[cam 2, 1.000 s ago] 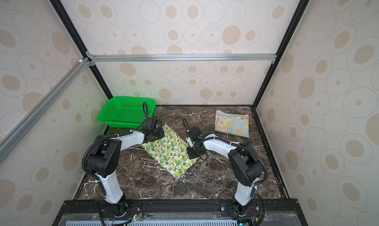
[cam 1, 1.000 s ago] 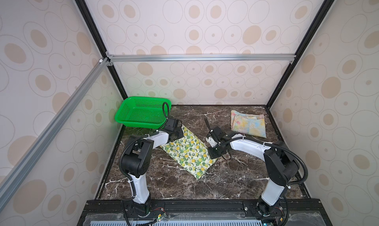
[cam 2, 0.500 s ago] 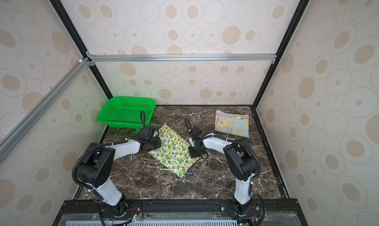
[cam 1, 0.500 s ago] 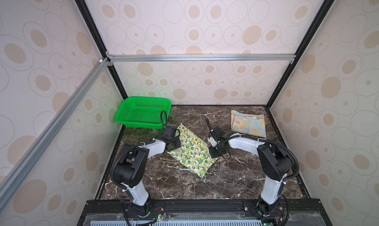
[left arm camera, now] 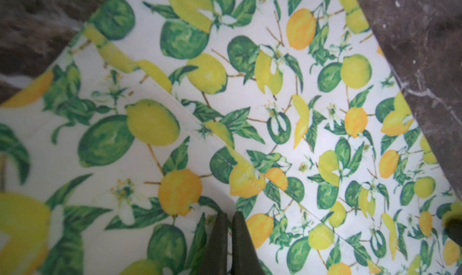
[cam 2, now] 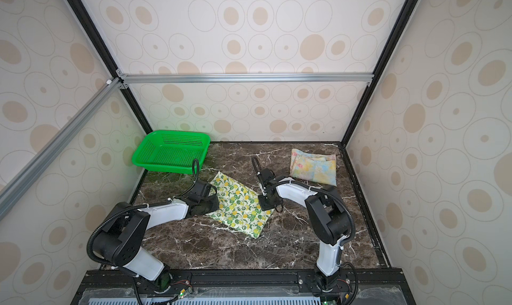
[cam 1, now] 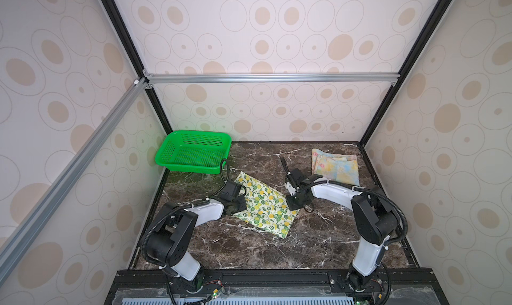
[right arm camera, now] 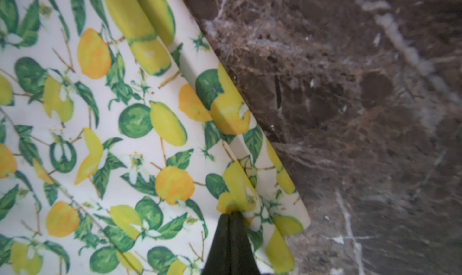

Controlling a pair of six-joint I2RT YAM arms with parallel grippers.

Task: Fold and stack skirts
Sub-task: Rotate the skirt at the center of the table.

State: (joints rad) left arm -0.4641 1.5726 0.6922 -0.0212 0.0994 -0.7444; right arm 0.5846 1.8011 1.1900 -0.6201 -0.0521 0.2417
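Observation:
The cream lemon-print skirt (cam 1: 266, 206) (cam 2: 238, 206) lies flat and folded, slanted across the middle of the marble table. My left gripper (cam 1: 242, 205) (cam 2: 213, 204) sits low at its left edge. In the left wrist view it (left arm camera: 229, 213) is shut, tips over flat printed cloth (left arm camera: 275, 99) with nothing bunched between them. My right gripper (cam 1: 293, 204) (cam 2: 266, 202) is at the skirt's right edge. In the right wrist view it (right arm camera: 230, 213) is shut on a small pinch of that skirt's edge (right arm camera: 112, 124). The pastel blue-yellow skirt (cam 1: 336, 166) (cam 2: 314, 168) lies folded at the back right.
A green perforated basket (cam 1: 191, 168) (cam 2: 166, 166) stands in the back left corner, near the left arm's cable loop. Patterned walls with black frame posts close in the table on three sides. Bare marble (cam 1: 318, 234) shows in front of the skirt.
My left gripper has slid from the skirt's back corner toward the front along its left edge. The right gripper has moved a little right and back, shut on the right edge.

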